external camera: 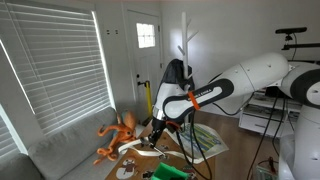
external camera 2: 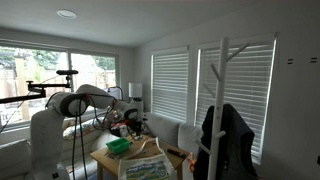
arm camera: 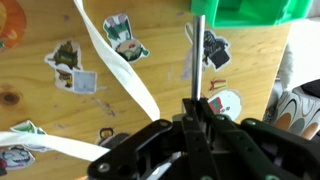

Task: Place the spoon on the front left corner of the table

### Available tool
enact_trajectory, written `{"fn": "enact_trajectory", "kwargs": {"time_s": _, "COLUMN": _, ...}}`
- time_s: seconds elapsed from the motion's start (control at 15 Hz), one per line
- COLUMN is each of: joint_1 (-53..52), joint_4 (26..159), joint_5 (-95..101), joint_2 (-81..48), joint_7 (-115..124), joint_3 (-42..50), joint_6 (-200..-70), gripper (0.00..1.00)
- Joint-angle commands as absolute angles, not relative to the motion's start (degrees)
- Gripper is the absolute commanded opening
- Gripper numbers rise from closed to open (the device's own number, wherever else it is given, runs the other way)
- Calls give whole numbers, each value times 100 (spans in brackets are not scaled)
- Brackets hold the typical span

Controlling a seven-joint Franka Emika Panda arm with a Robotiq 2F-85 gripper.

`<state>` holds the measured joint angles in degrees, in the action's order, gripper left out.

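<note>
While pincer [arm camera: 197,106] clamps spoon [arm camera: 198,60], its end hidden

The spoon [arm camera: 198,60] is a thin grey metal one; in the wrist view only its straight handle shows, running up the frame with its blunt end toward the top; its lower part is pinched between the dark fingers [arm camera: 186,120] of the gripper [arm camera: 198,108], and the bowl cannot be seen; the handle hangs above the table [arm camera: 165,45], not resting on it; the table has a pale brown wooden top with knots and grain, dotted with small picture stickers; in an exterior view the table [external camera 2: 100,157] stands low.
</note>
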<state>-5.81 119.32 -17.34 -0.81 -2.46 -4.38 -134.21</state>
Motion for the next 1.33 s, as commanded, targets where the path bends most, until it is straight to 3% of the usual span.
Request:
{"fn": "enact_trajectory", "kwargs": {"time_s": 0.0, "joint_1": -525, "joint_4": 10777, "joint_5": -1882, "joint_2": -921, "joint_7": -559, "joint_3": -480, "joint_6": -13599, "gripper": 2}}
{"fn": "enact_trajectory", "kwargs": {"time_s": 0.53, "joint_1": -569, "joint_4": 8365, "joint_5": -1825, "joint_2": -2837, "joint_7": -950, "joint_3": -923, "joint_6": -11703, "gripper": 2}}
{"fn": "enact_trajectory", "kwargs": {"time_s": 1.13, "joint_1": -962, "joint_4": 8141, "joint_5": -1021, "joint_2": -3288, "joint_7": -643, "joint_3": -939, "joint_6": -11354, "gripper": 2}}
{"fn": "enact_trajectory", "kwargs": {"time_s": 1.2, "joint_1": -990, "joint_4": 8144, "joint_5": -965, "joint_2": -3283, "joint_7": -600, "joint_3": -931, "joint_6": -11318, "gripper": 34}}
{"fn": "enact_trajectory", "kwargs": {"time_s": 1.27, "joint_1": -1008, "joint_4": 8157, "joint_5": -911, "joint_2": -3262, "joint_7": -584, "joint_3": -921, "joint_6": -11342, "gripper": 36}}
